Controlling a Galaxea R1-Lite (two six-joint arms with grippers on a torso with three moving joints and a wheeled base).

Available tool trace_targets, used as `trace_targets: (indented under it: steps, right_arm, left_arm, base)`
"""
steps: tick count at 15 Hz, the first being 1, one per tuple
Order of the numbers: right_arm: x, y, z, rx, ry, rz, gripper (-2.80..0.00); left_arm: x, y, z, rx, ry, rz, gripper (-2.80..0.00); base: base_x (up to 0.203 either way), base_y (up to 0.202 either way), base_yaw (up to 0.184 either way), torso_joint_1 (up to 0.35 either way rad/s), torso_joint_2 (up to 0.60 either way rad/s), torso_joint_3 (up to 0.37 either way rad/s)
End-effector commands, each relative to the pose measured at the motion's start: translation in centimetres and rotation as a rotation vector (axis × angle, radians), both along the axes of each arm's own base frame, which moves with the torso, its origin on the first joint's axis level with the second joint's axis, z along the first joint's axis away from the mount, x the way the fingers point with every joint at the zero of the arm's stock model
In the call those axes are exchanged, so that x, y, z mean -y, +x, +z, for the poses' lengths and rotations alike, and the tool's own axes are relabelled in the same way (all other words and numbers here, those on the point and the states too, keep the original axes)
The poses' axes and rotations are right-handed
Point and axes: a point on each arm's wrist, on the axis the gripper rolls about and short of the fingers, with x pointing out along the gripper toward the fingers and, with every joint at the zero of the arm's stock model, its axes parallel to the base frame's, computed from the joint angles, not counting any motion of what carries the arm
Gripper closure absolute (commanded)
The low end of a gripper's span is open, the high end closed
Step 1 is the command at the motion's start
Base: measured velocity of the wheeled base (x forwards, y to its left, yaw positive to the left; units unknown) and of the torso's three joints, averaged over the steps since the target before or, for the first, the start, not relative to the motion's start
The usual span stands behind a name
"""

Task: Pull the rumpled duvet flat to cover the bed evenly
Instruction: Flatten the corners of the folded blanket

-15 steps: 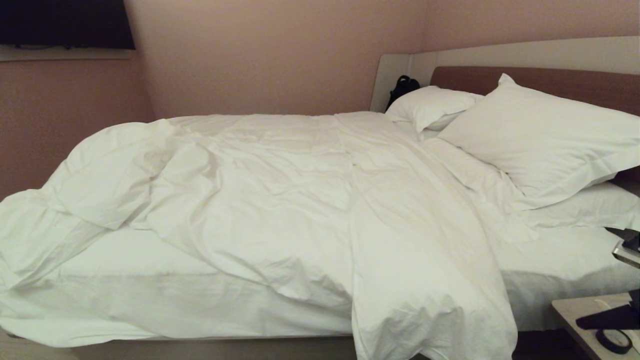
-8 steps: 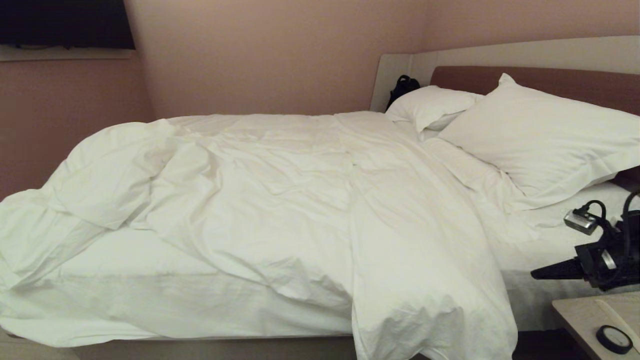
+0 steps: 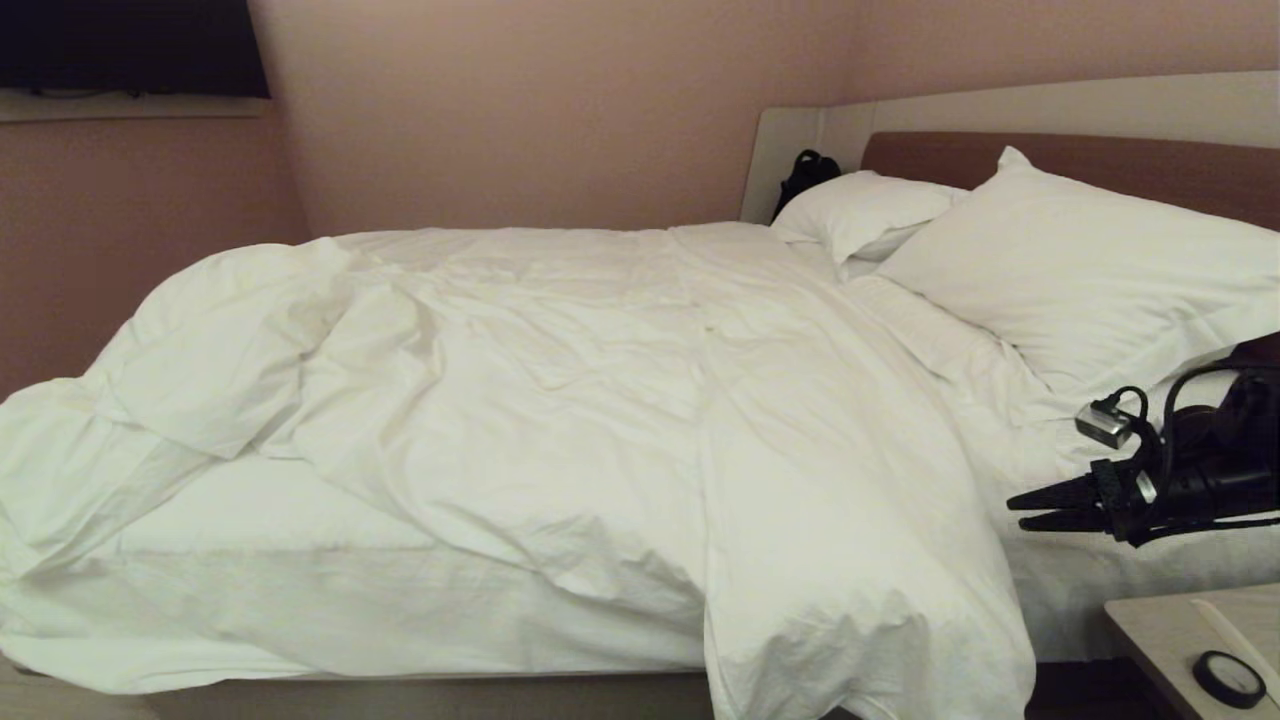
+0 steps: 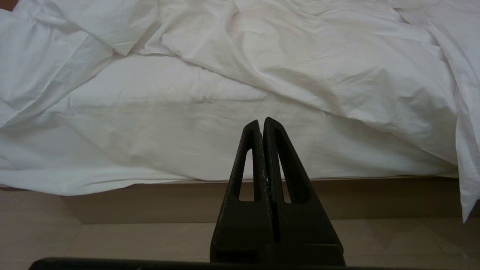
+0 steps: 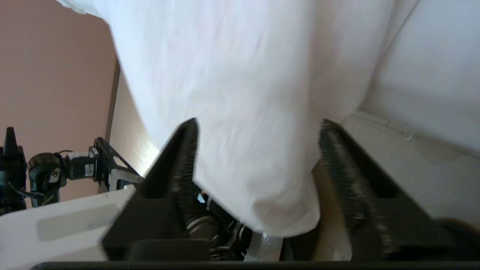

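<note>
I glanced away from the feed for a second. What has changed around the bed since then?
The right gripper has swung in from the picture's right edge toward the duvet hanging over the bed, and its fingers have opened. It holds nothing. Duvet, pillows and shut left gripper are unchanged.

Bed (image 3: pixel 430 695): foot end cut by frame edge; base largely hidden under duvet (image 3: pixel 560 400). Near pillow (image 3: pixel 1090 270): cropped at right. Right gripper (image 3: pixel 1015 510): arm cut off; fingers (image 5: pixel 348 176) blurred in wrist view.

Duvet (image 3: pixel 560 400) seen as matt white cloth, creased and puffy. Pillows (image 3: pixel 1090 270) likewise matt cloth. Right claw (image 3: pixel 1020 510) made of matt black plastic, inner faces ribbed. Headboard (image 3: pixel 960 155) smooth, brown.
</note>
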Motion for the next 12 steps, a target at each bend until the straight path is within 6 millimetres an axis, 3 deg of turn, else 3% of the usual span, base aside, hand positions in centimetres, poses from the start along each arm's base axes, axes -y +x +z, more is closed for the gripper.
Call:
trace_targets:
  steps: [1,8,12]
  right_arm:
    - [0.3,0.7,-1.8,-0.086,0.047,-0.002,-2.80]
    - [0.8,2.1,-3.0,-0.113,0.053,-0.014,-2.80]
    - [-0.1,2.8,-3.2,-0.102,0.048,0.010,-2.80]
  left_arm:
    - [0.0,0.0,0.0,0.000,-0.002,0.001,0.00]
    - [0.0,0.0,0.0,0.000,0.000,0.001,0.00]
    - [0.0,0.0,0.0,0.000,0.000,0.001,0.00]
  base:
    - [0.000,0.000,0.000,0.000,0.00,0.000]
    - [0.000,0.000,0.000,0.000,0.00,0.000]
    - [0.000,0.000,0.000,0.000,0.00,0.000]
